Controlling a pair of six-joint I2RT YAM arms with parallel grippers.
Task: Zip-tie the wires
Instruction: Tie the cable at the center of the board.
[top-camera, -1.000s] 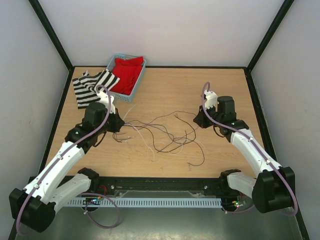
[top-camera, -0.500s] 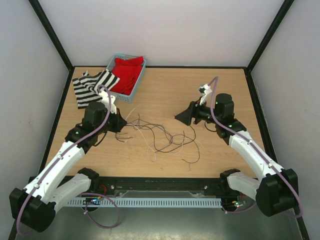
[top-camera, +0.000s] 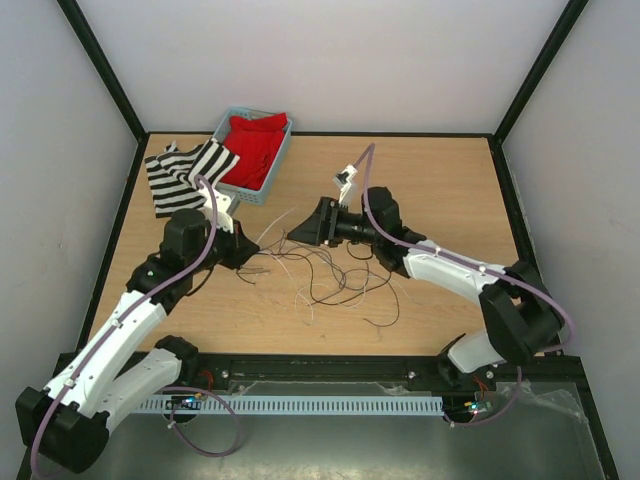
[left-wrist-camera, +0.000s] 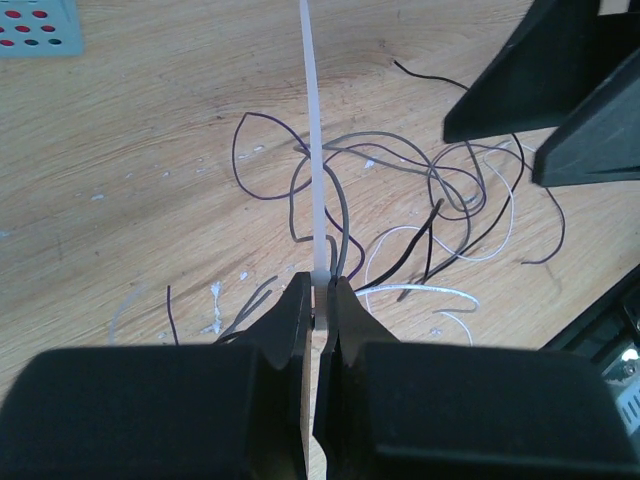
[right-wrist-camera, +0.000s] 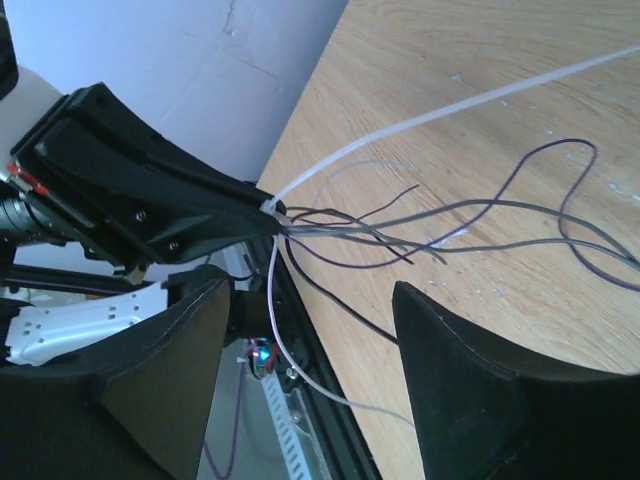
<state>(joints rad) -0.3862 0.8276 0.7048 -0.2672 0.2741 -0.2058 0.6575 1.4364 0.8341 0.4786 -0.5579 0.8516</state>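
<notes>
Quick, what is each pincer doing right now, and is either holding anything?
Left pincer: closed, holding the white zip tie.
Right pincer: open, gripping nothing.

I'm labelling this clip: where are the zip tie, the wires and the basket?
zip tie (left-wrist-camera: 312, 130), left wrist view, middle of the white strap.
wires (top-camera: 335, 272), top external view, centre of the tangle.
basket (top-camera: 256, 194), top external view, its near wall.

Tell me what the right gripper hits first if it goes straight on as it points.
Probably the thin dark and pale wires fanning from the black left gripper's tip, then that gripper; depth is unclear.
</notes>
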